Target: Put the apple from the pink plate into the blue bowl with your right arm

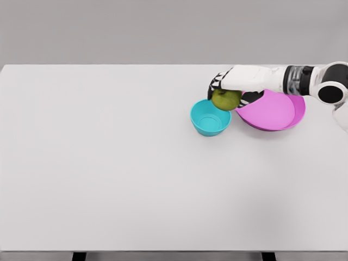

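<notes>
Apple (225, 99) is wrapped in the right hand (228, 87) fingers, hanging over the bowl (210, 120) rim nearest the plate (274, 111), so letting go now might clip the edge and roll off.

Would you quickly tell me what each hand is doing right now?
Left hand: not in view.
Right hand: shut on the apple, above the bowl rim.
</notes>
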Controlling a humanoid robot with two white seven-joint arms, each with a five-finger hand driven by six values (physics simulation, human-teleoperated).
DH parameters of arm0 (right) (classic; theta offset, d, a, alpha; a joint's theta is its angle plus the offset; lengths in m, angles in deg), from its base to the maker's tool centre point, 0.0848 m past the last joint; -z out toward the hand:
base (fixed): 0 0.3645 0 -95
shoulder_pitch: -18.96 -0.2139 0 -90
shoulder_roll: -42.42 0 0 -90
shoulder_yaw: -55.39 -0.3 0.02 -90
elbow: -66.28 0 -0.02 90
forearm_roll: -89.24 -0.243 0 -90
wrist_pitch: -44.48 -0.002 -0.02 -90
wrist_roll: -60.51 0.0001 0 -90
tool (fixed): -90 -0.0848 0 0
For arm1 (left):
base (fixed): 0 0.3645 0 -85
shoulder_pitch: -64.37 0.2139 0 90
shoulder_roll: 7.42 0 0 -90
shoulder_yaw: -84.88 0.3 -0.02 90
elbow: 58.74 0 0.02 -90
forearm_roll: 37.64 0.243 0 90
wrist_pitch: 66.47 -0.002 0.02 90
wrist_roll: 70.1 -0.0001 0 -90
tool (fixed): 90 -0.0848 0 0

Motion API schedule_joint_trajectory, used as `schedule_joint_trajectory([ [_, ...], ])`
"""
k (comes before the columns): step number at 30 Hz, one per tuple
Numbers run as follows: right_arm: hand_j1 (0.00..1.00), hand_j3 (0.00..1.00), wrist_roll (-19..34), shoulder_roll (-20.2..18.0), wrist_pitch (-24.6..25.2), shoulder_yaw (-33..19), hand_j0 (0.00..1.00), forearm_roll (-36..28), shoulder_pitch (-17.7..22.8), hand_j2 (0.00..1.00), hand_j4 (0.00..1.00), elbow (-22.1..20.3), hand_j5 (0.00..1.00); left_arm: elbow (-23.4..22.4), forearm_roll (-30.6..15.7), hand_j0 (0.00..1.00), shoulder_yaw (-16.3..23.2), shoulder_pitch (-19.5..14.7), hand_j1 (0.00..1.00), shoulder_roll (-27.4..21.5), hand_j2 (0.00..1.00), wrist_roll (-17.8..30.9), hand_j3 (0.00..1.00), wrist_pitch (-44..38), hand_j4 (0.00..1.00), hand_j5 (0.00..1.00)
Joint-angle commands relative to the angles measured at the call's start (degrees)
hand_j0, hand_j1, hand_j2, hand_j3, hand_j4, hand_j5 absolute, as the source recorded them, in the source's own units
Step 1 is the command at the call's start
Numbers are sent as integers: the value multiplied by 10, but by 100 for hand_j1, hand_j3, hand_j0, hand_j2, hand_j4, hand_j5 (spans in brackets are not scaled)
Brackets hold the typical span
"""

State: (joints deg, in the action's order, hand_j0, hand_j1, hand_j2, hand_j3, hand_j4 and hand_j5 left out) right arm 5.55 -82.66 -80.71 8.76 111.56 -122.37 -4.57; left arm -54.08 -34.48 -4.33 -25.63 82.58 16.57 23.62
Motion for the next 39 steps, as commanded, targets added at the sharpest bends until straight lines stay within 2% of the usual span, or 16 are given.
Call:
schedule_joint_trajectory([
  [1, 60, 60, 0, 1, 2, 0, 60, -3, 0, 60, 60, -13, 60, 0, 0, 100, 0, 0, 100, 0, 100, 0, 100, 0, 100, 100],
  [11, 61, 61, 0, 14, 2, 20, 61, -1, 10, 61, 61, -15, 61, 0, 0, 100, 0, 0, 100, 0, 100, 0, 100, 0, 100, 100],
  [16, 62, 62, 0, 14, 2, 23, 62, -1, 10, 62, 62, -29, 62, 0, 0, 100, 0, 0, 100, 0, 100, 0, 100, 0, 100, 100],
  [18, 68, 68, 0, 12, 2, 23, 68, -1, 10, 68, 68, -26, 68, 0, 0, 100, 0, 0, 100, 0, 100, 1, 100, 0, 100, 100],
  [19, 94, 94, 0, 14, 2, 23, 94, -1, 9, 94, 94, -21, 94, 0, 0, 100, 0, 0, 100, 0, 100, 0, 100, 0, 100, 100],
  [20, 100, 100, 0, 14, 2, 23, 100, -1, 9, 100, 100, -18, 100, 0, 0, 100, 0, 0, 100, 0, 100, 0, 100, 0, 100, 100],
  [29, 100, 100, 0, 12, 2, 20, 100, 0, 5, 100, 100, -16, 100, 0, 0, 100, 0, 0, 100, 0, 100, 0, 100, 0, 100, 100],
  [31, 100, 100, 0, 5, 2, -1, 100, -3, 0, 100, 100, -17, 100, 0, 0, 100, 0, 0, 100, 0, 100, 0, 100, 0, 100, 100],
  [32, 100, 100, 0, 4, 2, -28, 100, -4, 3, 100, 100, -17, 100, 0, 0, 100, 0, 0, 100, 0, 100, 1, 100, 0, 100, 100],
  [35, 100, 100, 0, -38, 2, -83, 100, -6, 16, 100, 100, -16, 100, 0, 0, 100, 0, 0, 100, 0, 100, 0, 100, 0, 100, 100],
  [37, 100, 100, 0, -72, 2, -124, 100, -11, 43, 100, 100, -16, 100, 0, 0, 100, 0, 0, 100, 0, 100, 1, 100, 0, 100, 100],
  [39, 100, 100, 0, -89, 2, -174, 100, -23, 87, 100, 100, -16, 100, 0, 0, 100, 0, 0, 100, 0, 100, 1, 100, 0, 100, 100],
])
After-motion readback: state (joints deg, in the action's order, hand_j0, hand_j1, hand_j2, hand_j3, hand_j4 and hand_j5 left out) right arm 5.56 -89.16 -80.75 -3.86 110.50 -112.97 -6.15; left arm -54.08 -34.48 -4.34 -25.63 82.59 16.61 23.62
